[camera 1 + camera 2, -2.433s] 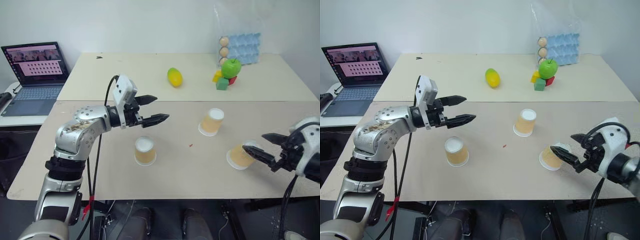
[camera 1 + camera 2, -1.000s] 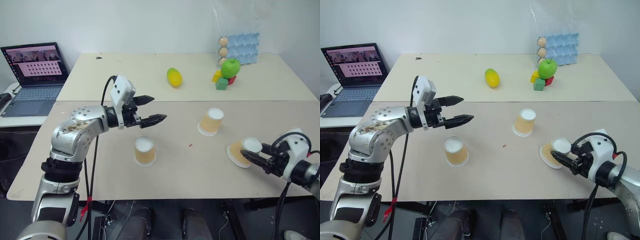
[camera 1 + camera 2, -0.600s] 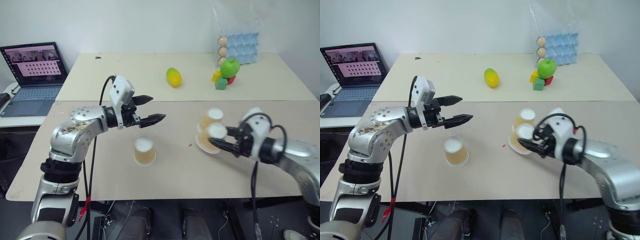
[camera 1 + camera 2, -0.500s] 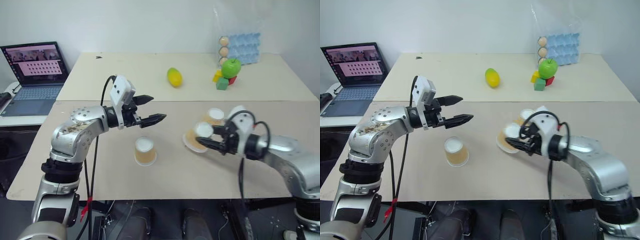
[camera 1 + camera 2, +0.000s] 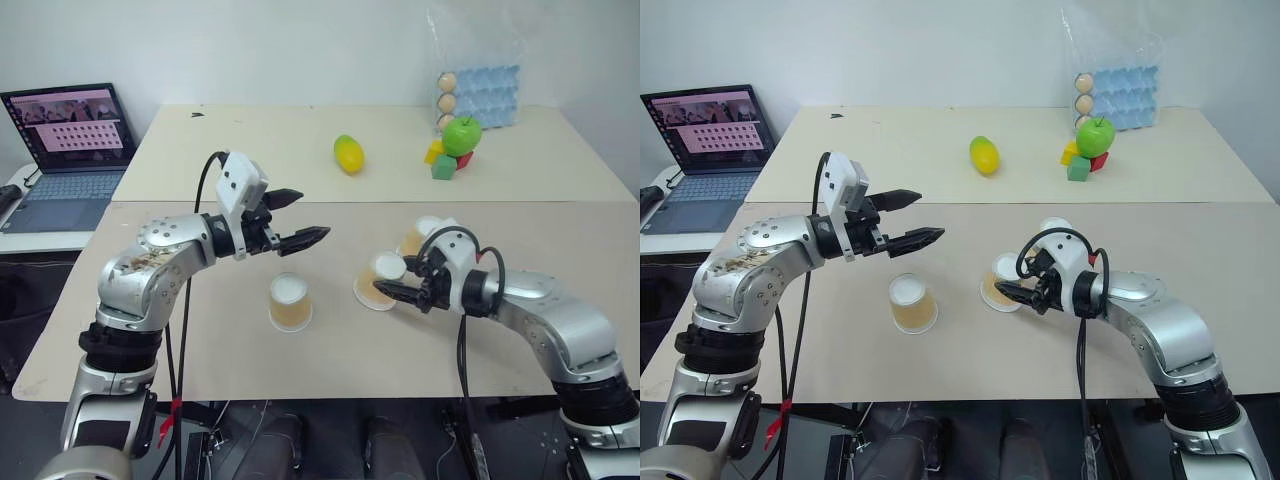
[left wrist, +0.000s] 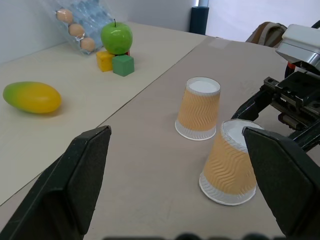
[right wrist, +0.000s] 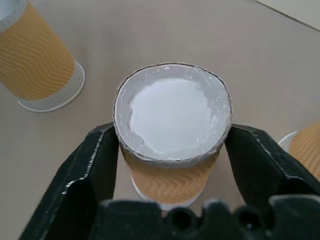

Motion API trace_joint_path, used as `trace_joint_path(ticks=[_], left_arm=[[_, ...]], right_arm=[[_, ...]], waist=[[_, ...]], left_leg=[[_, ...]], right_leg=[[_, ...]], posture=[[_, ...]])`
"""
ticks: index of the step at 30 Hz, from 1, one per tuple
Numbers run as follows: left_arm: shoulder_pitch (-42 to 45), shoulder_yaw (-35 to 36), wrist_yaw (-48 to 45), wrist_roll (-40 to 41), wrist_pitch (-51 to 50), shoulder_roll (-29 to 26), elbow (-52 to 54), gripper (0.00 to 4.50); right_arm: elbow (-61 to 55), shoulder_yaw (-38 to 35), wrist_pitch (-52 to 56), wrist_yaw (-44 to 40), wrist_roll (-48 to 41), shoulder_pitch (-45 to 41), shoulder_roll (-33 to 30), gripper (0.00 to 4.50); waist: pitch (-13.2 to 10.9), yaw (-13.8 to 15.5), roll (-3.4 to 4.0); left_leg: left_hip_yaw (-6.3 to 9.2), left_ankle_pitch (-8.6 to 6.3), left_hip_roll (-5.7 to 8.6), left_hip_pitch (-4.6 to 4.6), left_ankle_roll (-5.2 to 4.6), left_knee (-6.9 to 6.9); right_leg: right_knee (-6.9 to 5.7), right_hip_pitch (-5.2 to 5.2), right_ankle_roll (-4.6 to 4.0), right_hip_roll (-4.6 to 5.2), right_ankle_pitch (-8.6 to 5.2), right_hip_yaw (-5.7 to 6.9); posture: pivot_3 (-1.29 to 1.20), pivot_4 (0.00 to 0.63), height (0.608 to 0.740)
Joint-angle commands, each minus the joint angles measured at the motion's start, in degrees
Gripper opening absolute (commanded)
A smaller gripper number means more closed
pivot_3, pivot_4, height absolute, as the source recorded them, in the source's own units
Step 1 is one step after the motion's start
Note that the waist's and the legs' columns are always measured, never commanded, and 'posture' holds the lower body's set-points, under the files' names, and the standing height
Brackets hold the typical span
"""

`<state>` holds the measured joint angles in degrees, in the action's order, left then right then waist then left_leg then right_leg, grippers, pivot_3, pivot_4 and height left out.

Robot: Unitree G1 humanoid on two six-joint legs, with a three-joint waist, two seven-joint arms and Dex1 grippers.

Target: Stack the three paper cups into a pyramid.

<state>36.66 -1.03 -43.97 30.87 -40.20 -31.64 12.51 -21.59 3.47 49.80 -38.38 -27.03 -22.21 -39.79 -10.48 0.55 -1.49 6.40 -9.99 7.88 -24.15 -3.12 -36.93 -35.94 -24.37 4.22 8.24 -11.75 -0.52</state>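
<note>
Right hand (image 5: 392, 291) has carried cup (image 5: 376, 281) leftward from tabletop's (image 5: 330, 350) right edge; cup now upright on the table, between left cup (image 5: 290, 302) and rear cup (image 5: 417, 237). Fingers flank it; whether clenched or released, cannot tell. Left hand (image 5: 308, 216) open, empty, hovering above left cup. Base row nearly formed; pyramid not yet built.

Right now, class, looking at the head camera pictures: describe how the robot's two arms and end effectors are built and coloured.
Both arms are rounded silver-grey metal segments with black joint rings. The left end effector and the right end effector each have two tapered black fingers. A white boxy camera module sits on the left wrist, and black cables loop along both arms. The left arm's shell looks scuffed brownish.
</note>
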Motion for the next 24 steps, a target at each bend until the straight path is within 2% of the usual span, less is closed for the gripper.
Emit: trace_joint_path(ticks=[1, 4, 9, 13, 16, 19, 24], left_arm=[[0.49, 1.36, 0.24, 0.65, 0.12, 0.00, 1.59, 4.50], [0.55, 1.13, 0.23, 0.80, 0.07, 0.30, 1.55, 4.50], [0.80, 0.91, 0.18, 0.60, 0.35, 0.71, 1.05, 4.50], [0.80, 0.85, 0.07, 0.49, 0.68, 0.91, 0.64, 4.50], [0.86, 0.47, 0.11, 0.23, 1.01, 1.33, 0.33, 4.50], [0.96, 0.50, 0.18, 0.16, 0.98, 1.62, 0.26, 4.50], [0.87, 0.56, 0.41, 0.07, 0.86, 1.84, 0.57, 4.50]], right_arm=[[-1.31, -2.05, -1.32, -0.05, -0.69, -0.97, 0.73, 4.48], [-1.98, -4.22, 0.12, 0.00, -2.68, -1.56, 1.16, 4.48], [-6.32, -17.01, 3.56, -8.11, -11.09, 2.87, -8.66, 4.48], [-4.67, -26.00, 5.31, -12.63, -15.35, 7.41, -15.02, 4.48], [-0.62, -25.11, 1.34, -11.96, -11.34, 9.67, -15.47, 4.48], [4.74, -21.27, -4.10, -7.93, -5.34, 8.21, -13.04, 4.48], [13.03, -14.44, -14.21, -5.68, 2.59, 3.76, -8.77, 4.48]], waist=[[0.00, -0.01, 0.00], [0.00, 0.02, 0.00], [-0.01, 0.59, 0.01], [-0.01, 0.69, 0.01], [-0.01, 0.08, 0.00], [0.00, -0.25, 0.00], [-0.01, -0.61, 0.02]], left_leg=[[0.00, 0.00, 0.00, 0.00, 0.00, 0.00], [0.00, 0.00, 0.00, 0.00, 0.00, 0.00], [0.00, 0.00, 0.02, -0.04, -0.01, 0.00], [0.00, -0.04, 0.02, -0.04, -0.05, 0.00], [-0.05, -0.04, -0.06, 0.00, -0.03, 0.00], [-0.16, -0.22, -0.15, 0.11, 0.30, 0.00], [-0.24, -0.17, -0.15, 0.11, 0.25, 0.00]], right_leg=[[0.00, 0.00, 0.00, 0.00, 0.00, -0.01], [0.00, 0.00, 0.00, 0.00, 0.00, -0.01], [0.02, -0.01, 0.01, 0.01, 0.00, 0.01], [0.11, 0.06, 0.02, 0.02, 0.00, 0.04], [0.09, 0.07, 0.01, 0.00, 0.00, 0.02], [0.10, 0.14, 0.29, -0.01, -0.16, -0.01], [0.06, 0.06, 0.17, -0.03, -0.08, -0.10]], posture=[[0.00, 0.150, 0.740], [0.00, 0.150, 0.740], [0.00, 0.150, 0.740], [0.00, 0.150, 0.740], [0.00, 0.150, 0.740], [0.00, 0.150, 0.740], [0.00, 0.150, 0.740]])
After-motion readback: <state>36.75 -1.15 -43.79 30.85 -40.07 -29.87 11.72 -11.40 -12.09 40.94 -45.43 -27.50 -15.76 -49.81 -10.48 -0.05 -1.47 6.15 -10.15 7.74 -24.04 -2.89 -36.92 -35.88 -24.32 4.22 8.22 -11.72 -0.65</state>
